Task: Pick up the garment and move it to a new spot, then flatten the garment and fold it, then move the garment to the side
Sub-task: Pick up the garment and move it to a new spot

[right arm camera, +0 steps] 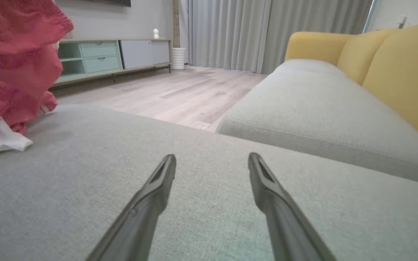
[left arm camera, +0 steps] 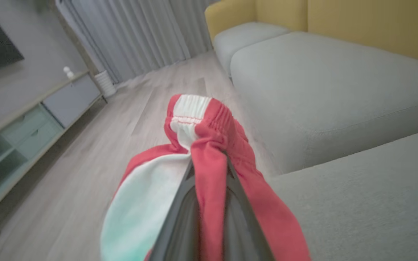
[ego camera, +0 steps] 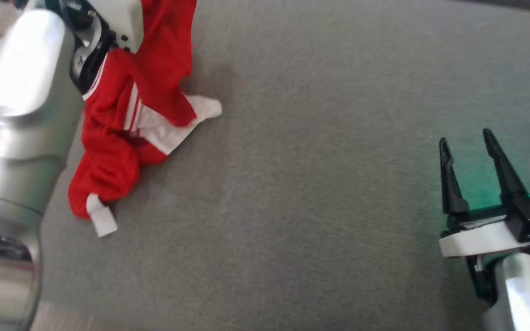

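Garment (ego camera: 122, 138) first: red cloth with white stripes and white trim was seen bunched at ten o'clock in the head view. Its upper part was lifted, and its lower folds and a white tab were laid on the grey sofa cushion (ego camera: 315, 207). In the left wrist view the left gripper (left arm camera: 209, 161) was clamped tight on a fold of red fabric just below the gathered elastic waistband (left arm camera: 201, 116), and the cloth was draped down both sides of the dark fingers (left arm camera: 178, 206). Over at four o'clock the right gripper (ego camera: 466, 136) was held spread wide with nothing between its fingers — it was kept low over bare cushion, well apart from the garment. In the right wrist view a yellow backrest (right arm camera: 405, 72) was shown at two o'clock and wooden floor (right arm camera: 180, 90) at twelve.
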You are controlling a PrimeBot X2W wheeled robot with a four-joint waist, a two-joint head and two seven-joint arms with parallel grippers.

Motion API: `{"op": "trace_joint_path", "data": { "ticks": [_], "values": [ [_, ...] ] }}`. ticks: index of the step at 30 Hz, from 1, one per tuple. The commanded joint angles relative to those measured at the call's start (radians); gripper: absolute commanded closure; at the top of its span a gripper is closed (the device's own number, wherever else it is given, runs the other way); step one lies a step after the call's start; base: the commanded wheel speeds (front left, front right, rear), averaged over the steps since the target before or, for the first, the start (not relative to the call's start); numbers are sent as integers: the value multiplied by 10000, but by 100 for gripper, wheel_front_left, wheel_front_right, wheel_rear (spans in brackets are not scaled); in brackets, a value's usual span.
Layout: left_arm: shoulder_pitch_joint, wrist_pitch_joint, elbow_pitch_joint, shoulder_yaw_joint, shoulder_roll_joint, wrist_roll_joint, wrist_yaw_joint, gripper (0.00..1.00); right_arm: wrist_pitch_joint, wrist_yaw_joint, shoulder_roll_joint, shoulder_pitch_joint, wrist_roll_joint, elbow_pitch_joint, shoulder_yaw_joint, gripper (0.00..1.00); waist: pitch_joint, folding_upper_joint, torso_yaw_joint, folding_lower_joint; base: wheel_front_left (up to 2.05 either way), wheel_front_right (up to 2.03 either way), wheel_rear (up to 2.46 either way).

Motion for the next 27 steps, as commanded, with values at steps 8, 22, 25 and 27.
{"op": "trace_joint_path", "data": {
  "ticks": [8, 22, 25, 27],
  "values": [
    [-1329, 148, -2464, -1483, 1228, -1038, 18, 100, 6, 65, 623, 398, 236, -245, 241, 0, -1753, 0, -2193, 2, 0, 0, 0],
    [-1690, -1462, -3145, -1742, -320, -2775, 18, 100, 6, 65, 759, 516, 1065, -460, 285, 0, -1903, 0, -4812, 2, 0, 0, 0],
    [-695, -2333, -2919, -1673, -947, -3206, 53, 100, 6, 65, 760, 486, 1292, -478, 289, 0, -1751, 0, -5102, 2, 0, 0, 0],
    [161, -2980, -2611, -1823, -1208, -3221, 117, 100, 6, 65, 760, 449, 1412, -486, 312, 0, -1565, 0, -5236, 2, 0, 0, 0]
  ]
}}
